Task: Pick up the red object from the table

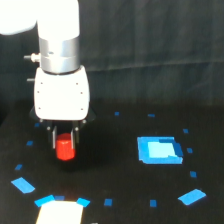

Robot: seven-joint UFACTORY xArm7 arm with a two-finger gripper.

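The red object (pixel 65 148) is a small red-orange stubby block. It sits between the two dark fingers of my gripper (pixel 65 141) at the exterior view's left. The fingers stand close on either side of the block, and the block looks held just above the black table (pixel 110 165). The white gripper body and silver wrist stand upright above it. Whether the block's base touches the table I cannot tell.
A larger blue square (pixel 159 150) lies to the exterior view's right of the gripper. Small blue tape pieces are scattered around, such as one (pixel 23 185) at the left and one (pixel 192 196) at the right. A white patch (pixel 59 213) lies at the bottom edge.
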